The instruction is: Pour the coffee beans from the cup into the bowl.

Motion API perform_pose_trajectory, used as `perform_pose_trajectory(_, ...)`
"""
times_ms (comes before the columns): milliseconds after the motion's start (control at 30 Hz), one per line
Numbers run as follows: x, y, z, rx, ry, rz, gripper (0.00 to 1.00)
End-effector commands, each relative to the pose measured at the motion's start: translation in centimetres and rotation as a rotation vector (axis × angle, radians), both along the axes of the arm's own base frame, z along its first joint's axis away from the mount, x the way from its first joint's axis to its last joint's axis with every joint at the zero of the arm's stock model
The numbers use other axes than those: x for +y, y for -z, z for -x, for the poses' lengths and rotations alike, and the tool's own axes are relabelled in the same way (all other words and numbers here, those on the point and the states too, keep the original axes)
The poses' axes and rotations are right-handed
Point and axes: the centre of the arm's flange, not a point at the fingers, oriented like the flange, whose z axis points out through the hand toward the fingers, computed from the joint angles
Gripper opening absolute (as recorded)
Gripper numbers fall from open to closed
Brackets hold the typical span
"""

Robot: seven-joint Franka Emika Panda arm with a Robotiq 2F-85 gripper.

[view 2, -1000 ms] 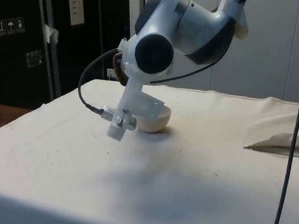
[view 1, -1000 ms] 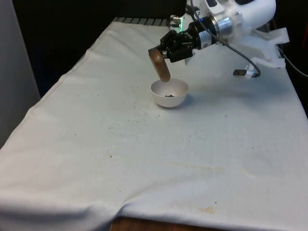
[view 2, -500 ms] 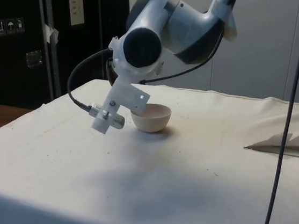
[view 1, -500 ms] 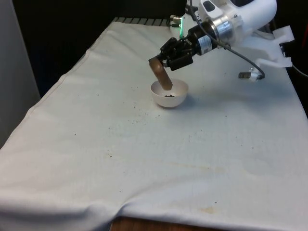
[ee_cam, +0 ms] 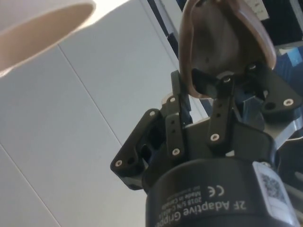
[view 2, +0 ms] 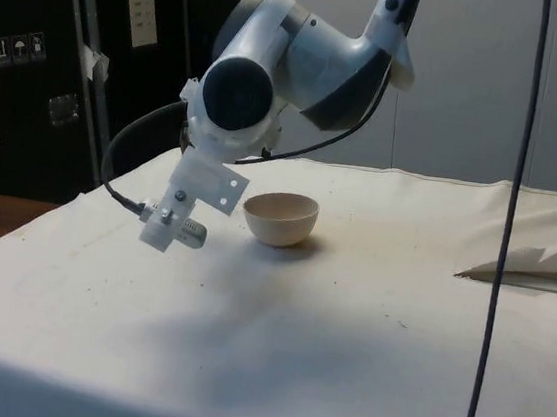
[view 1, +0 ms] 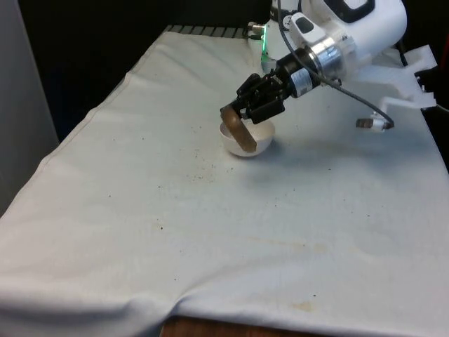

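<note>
Nearest the front camera it's just the white-cloth-covered worktop (view 1: pixel 210 232), with a few faint yellowish stains (view 1: pixel 295 246) close to the near edge. Moving farther in, there's a loose scatter of tiny dark specks (view 1: pixel 200 165) on the cloth, thickest just near-left of the bowl in the front view.

Then comes the small round white bowl (view 1: pixel 254 140), sitting upright on the cloth around the middle of the far half. From the side camera the same bowl (view 2: pixel 279 218) looks cream coloured and stands free, with nothing touching its outside that I can see. What's inside it I can't make out.

The brown cup (view 1: pixel 238 133) is tipped well over, hanging at the bowl's left rim as the front view has it, its lower end overlapping the bowl. Whether it actually touches the rim I can't tell. The black two-finger claw (view 1: pixel 261 104) is clamped on the cup's upper part, coming in from the far right. In the wrist shot the claw (ee_cam: pixel 203 87) has its fingers (ee_cam: pixel 221 101) pinching the rim of the brown cup (ee_cam: pixel 222 40), and you look into the cup's hollow, which seems bare inside.

Behind all that, the white arm (view 1: pixel 351 35) leans in from the far right end, a grey cable (view 1: pixel 365 112) drooping off it over the cloth.
</note>
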Motion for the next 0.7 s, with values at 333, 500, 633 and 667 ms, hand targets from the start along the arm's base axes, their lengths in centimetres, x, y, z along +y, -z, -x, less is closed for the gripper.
perform_pose_trajectory(333, 0.0, 0.6, -1.4, 0.008, 0.011, -0.076, 0.04)
perform_pose_trajectory(500, 0.0, 0.5, -1.5, 0.003, 0.014, -0.078, 0.04)
perform_pose_trajectory(633, 0.0, 0.6, -1.9, 0.015, 0.019, -0.127, 0.04)
perform_pose_trajectory(667, 0.0, 0.6, -2.0, 0.017, 0.020, -0.132, 0.04)
